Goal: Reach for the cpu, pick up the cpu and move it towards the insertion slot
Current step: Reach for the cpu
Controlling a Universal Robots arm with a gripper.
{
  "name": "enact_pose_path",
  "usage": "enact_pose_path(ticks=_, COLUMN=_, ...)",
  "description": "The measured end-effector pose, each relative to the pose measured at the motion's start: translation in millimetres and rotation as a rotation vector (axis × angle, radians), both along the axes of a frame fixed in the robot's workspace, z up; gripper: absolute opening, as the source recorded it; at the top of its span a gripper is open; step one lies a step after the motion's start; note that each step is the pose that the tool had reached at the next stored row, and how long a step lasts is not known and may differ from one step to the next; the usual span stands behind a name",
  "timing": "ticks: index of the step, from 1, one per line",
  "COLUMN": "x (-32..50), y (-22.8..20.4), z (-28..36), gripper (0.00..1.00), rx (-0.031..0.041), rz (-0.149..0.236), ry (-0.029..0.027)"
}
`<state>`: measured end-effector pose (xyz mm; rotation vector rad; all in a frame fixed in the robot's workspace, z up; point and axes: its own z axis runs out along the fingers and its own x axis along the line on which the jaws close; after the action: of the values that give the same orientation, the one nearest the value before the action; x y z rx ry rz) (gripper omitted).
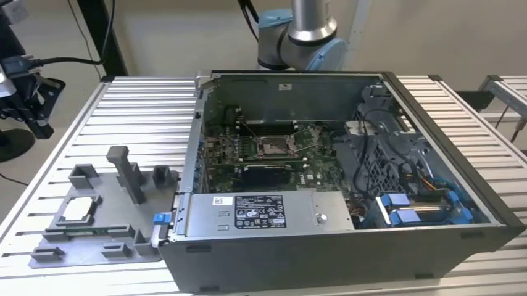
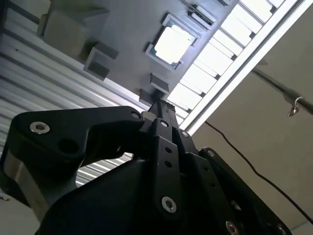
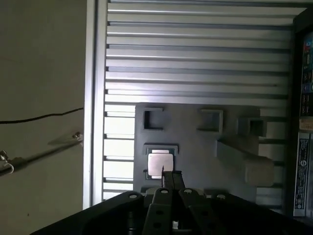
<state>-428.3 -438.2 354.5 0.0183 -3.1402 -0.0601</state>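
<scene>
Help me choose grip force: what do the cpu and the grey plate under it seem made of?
The cpu: likely metal on top; its pale face glares under the light. The grey plate: probably plastic, matt, uniform grey, with blocky raised posts and no shine.

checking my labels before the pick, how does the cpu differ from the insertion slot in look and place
Place: the cpu lies in a grey fixture plate outside the computer case; the insertion slot sits inside the case on the green board. Look: the cpu shows a plain pale metal face; the insertion slot is a shiny frame around a dark centre. Both are square and lie flat.
</scene>
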Motion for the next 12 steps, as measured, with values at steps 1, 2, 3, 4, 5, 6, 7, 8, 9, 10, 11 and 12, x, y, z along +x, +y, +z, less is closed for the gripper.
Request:
enact_pose_path(ticks=1, x=0.0, y=0.0, z=0.0, gripper=0.00, rx=0.0000, rz=0.000, ry=-0.0001)
enact_pose_path(ticks=2, x=0.0, y=0.0, z=0.0, gripper=0.00, rx=0.0000, rz=0.000, ry=-0.0002)
enact_pose_path(ticks=3, x=0.0, y=0.0, z=0.0, gripper=0.00, rx=0.0000, rz=0.000, ry=-0.0002)
enact_pose_path(ticks=4, x=0.0, y=0.0, z=0.0, gripper=0.00, rx=0.0000, rz=0.000, ry=-0.0001)
enact_pose_path(ticks=5, x=0.0, y=0.0, z=0.0, gripper=0.00, rx=0.0000, rz=0.001, ry=-0.0001)
enact_pose_path(ticks=6, x=0.0, y=0.0, z=0.0, gripper=0.00, rx=0.0000, rz=0.001, ry=0.0000)
enact_pose_path(ticks=7, x=0.0, y=0.0, z=0.0, gripper=0.00, rx=0.0000, rz=0.001, ry=-0.0001)
enact_pose_path(ticks=8, x=0.0, y=0.0, z=0.0, gripper=0.00, rx=0.0000, rz=0.001, ry=0.0000)
enact_pose_path(ticks=9, x=0.0, y=0.0, z=0.0, gripper=0.00, rx=0.0000, rz=0.001, ry=-0.0001)
enact_pose_path(ticks=10, x=0.0, y=0.0, z=0.0, gripper=0.00, rx=0.0000, rz=0.001, ry=0.0000)
enact_pose_path(ticks=11, x=0.0, y=0.0, z=0.0, gripper=0.00, rx=0.0000, rz=0.001, ry=-0.0001)
enact_pose_path(ticks=12, x=0.0, y=0.0, z=0.0, gripper=0.00, rx=0.0000, rz=0.001, ry=-0.0001)
